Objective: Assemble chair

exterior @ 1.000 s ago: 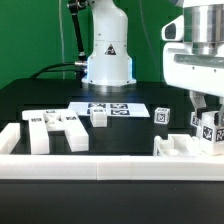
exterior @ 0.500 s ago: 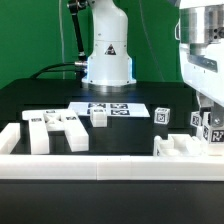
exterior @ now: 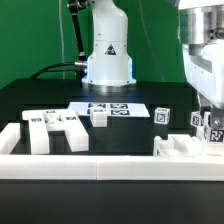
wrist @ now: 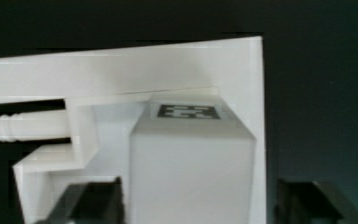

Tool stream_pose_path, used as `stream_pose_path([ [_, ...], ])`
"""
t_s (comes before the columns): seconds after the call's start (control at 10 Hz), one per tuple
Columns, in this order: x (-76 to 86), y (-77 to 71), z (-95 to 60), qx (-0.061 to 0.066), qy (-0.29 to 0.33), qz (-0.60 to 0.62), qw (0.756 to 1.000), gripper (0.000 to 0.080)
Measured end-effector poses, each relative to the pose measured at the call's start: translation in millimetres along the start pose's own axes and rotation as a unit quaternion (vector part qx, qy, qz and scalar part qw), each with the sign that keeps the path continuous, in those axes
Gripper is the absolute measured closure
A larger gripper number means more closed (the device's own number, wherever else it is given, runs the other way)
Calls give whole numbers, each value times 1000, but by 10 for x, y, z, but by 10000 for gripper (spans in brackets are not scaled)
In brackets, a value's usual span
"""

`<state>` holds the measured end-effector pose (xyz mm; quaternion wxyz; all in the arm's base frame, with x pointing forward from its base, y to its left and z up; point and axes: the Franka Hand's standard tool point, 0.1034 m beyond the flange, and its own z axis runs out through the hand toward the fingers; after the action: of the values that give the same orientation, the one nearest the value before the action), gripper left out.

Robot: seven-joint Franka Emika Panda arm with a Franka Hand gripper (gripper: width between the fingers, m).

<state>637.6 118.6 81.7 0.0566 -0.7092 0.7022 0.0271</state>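
My gripper (exterior: 211, 122) is at the exterior view's far right, opening around a white tagged chair block (exterior: 213, 132) that stands upright. Just below and beside it lies a white chair piece (exterior: 177, 146). In the wrist view the block (wrist: 194, 150) fills the space between my dark fingers (wrist: 78, 205), its tag facing the camera. Behind it is a white slab (wrist: 123, 70) with a round peg (wrist: 25, 127). A larger tagged chair piece (exterior: 55, 128) lies at the exterior view's left. A small block (exterior: 99, 117) and two tagged cubes (exterior: 162, 113) lie between.
The marker board (exterior: 115, 108) lies flat in the middle of the black table, in front of the robot base (exterior: 108, 50). A long white border wall (exterior: 100, 166) runs along the near edge, with a short end at the exterior view's left (exterior: 8, 135).
My gripper has turned in place since a second ago. The other pieces have not moved.
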Motion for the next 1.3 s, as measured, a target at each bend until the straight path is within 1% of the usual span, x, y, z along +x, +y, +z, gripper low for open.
stream_pose_path([
  [0.1,-19,0,-9,-3,0,-61,998,180],
  [0.2,-53,7,-4,-4,0,-115,993,180],
  [0.3,-66,11,-7,-7,-2,-159,987,156],
  [0.5,-57,11,-6,-7,-2,-224,975,151],
  [0.7,-55,11,-6,-7,-3,-308,951,150],
  [0.8,-63,23,-3,-14,7,-366,930,150],
  [0.9,-83,25,-4,-21,23,-435,900,150],
  [1.2,-83,28,-1,-33,35,-560,827,150],
  [1.3,-82,28,-2,-34,34,-582,812,150],
])
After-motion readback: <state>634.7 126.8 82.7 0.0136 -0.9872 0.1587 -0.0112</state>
